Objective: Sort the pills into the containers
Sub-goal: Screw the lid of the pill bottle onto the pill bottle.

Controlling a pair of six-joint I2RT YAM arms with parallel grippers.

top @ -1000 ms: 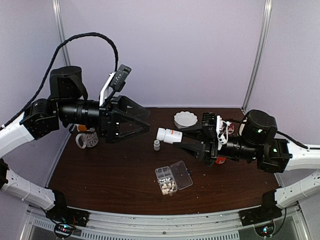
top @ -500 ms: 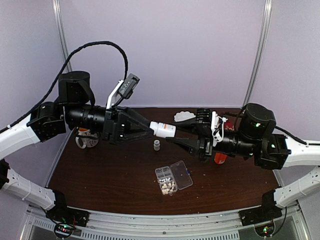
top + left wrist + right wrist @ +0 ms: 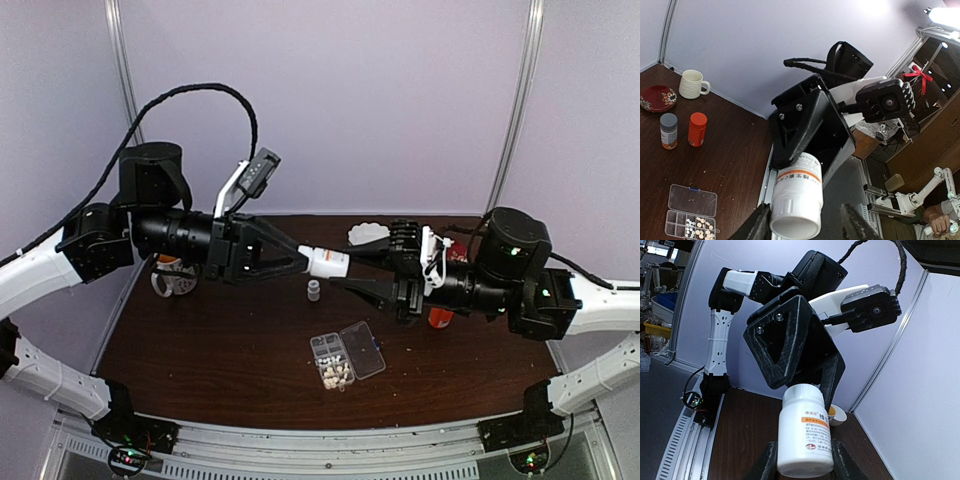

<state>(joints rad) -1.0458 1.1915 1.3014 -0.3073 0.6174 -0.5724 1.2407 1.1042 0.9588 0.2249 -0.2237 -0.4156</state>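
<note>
Left gripper (image 3: 303, 262) now at white pill bottle (image 3: 326, 262) cap, narrower than a second ago, fingers apart around it, right gripper (image 3: 343, 268) clamped on bottle body, pills (image 3: 335, 374) in organiser box (image 3: 362, 350)

Left arm (image 3: 30, 270): I see white shells on the lower links, black round housings at the joints
Right arm (image 3: 610, 305): same white shells, black motor drums carrying small green lights
Left gripper (image 3: 301, 262): black triangular open-frame fingers, silver screw heads near the corners
Right gripper (image 3: 346, 270): black as well, with a white bracket behind it
Cable (image 3: 190, 93): one thick black braided line off my left arm
Wrist camera (image 3: 885, 100): small black box, round lens, on a white bracket
Bases (image 3: 135, 430): black mounts with tiny lit dots
</note>
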